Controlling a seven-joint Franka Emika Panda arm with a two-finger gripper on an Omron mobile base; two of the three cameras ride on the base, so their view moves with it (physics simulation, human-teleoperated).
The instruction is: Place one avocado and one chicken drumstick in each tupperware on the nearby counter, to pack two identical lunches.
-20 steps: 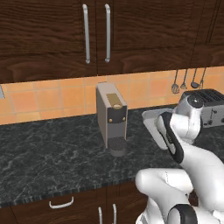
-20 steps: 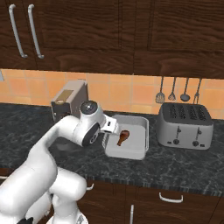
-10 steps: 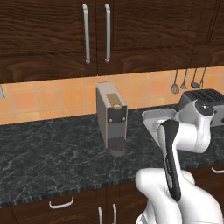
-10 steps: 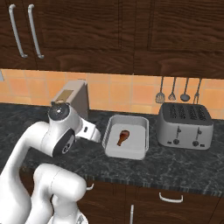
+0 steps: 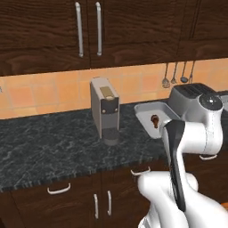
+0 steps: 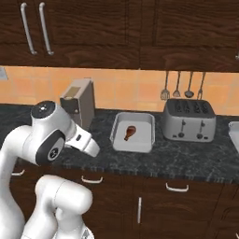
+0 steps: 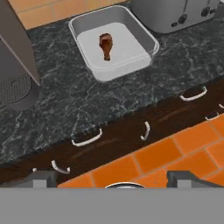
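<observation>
1. Two dark fingertips (image 7: 41, 178) of my gripper (image 7: 114, 178) rise at the bottom of the hand view, set wide apart at full spread, with nothing held between them.
2. Below my fingertips lies an orange tiled floor (image 7: 175, 151); my hand hangs off the counter's front, out over that floor.
3. Next come the dark wood drawers (image 7: 131, 127) with curved silver handles, running under the counter edge.
4. Above the drawers, the dark speckled counter (image 7: 87, 103) spans the width of the hand view.
5. One tupperware (image 7: 83, 26) sits on the counter, a pale shallow tray with rounded corners and a raised rim. It is also seen in the left base view (image 5: 143, 112) and in the right base view (image 6: 144, 140).
6. One reddish-brown chicken drumstick (image 7: 105, 45) lies on the tray floor near its middle, apart from the rim. It shows in the right base view (image 6: 130, 132) and, just clear of my arm, in the left base view (image 5: 154, 120).
7. A grey coffee machine (image 6: 78, 101) stands on the counter to the left of the tray, near the tiled wall.
8. A silver toaster (image 6: 188, 120) stands just beside the tray on its right.
9. Four utensils (image 6: 182, 87) hang on the orange wall behind the toaster.
</observation>
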